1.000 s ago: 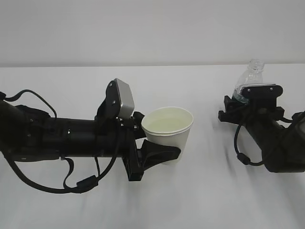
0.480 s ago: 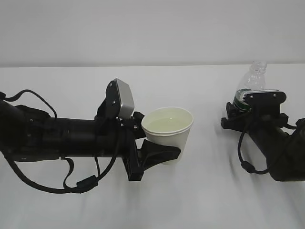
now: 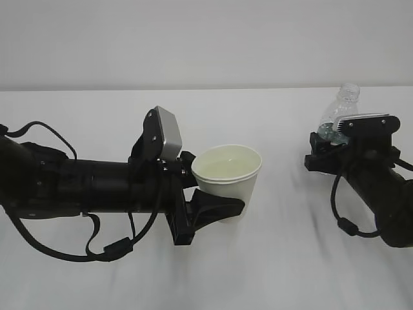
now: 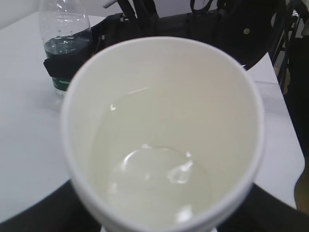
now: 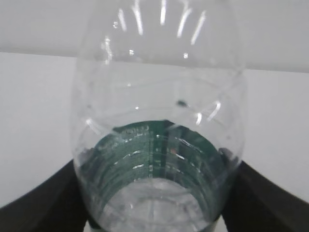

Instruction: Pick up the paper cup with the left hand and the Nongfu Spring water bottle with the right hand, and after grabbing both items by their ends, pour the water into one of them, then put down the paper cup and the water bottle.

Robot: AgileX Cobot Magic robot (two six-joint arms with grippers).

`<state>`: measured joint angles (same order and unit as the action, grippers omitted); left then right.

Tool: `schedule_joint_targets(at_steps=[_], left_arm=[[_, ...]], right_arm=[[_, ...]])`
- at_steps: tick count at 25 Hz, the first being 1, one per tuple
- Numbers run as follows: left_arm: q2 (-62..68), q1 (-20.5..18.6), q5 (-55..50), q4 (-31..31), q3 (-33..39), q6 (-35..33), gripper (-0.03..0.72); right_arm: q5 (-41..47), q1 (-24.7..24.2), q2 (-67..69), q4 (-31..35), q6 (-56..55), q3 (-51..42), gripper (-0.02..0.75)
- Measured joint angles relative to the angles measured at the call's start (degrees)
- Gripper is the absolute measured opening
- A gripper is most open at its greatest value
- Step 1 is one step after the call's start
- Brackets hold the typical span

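Note:
The white paper cup (image 3: 227, 182) stays upright with my left gripper (image 3: 211, 188) shut on its lower half. One black finger (image 3: 216, 208) shows in front; the other is behind the cup. The left wrist view looks straight down into the cup (image 4: 77, 159), where clear water (image 4: 154, 183) covers the bottom. At the right, the clear Nongfu Spring water bottle (image 3: 341, 111), capless with a dark green label, stands nearly upright. My right gripper (image 3: 330, 137) is shut on its labelled part. In the right wrist view the bottle (image 5: 159, 111) fills the space between both fingers (image 5: 43, 203).
Both arms lie low over a white tabletop (image 3: 284, 258), with a pale wall behind. Black cables (image 3: 106, 248) hang under the left arm. The bottle (image 4: 65, 43) and the right arm show beyond the cup in the left wrist view.
My right arm has shifted to the right, and the bottle went slightly right with it. The left arm and the cup have not moved.

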<state>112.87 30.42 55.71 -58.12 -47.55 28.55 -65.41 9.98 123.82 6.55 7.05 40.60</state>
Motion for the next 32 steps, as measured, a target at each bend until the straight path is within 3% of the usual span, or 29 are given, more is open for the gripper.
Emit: schedule_joint_targets(at_steps=[9,32], left_arm=[[0.00,0.00,0.00,0.00,0.00,0.00,0.438],[0.00,0.00,0.00,2.00,0.00,0.00,0.438]], right_arm=[[-0.13,0.00,-1.85,-1.34,-0.13,-2.73,0.626],[-0.17,0.00,-15.60,-1.76,-1.07,-14.92,0.630]])
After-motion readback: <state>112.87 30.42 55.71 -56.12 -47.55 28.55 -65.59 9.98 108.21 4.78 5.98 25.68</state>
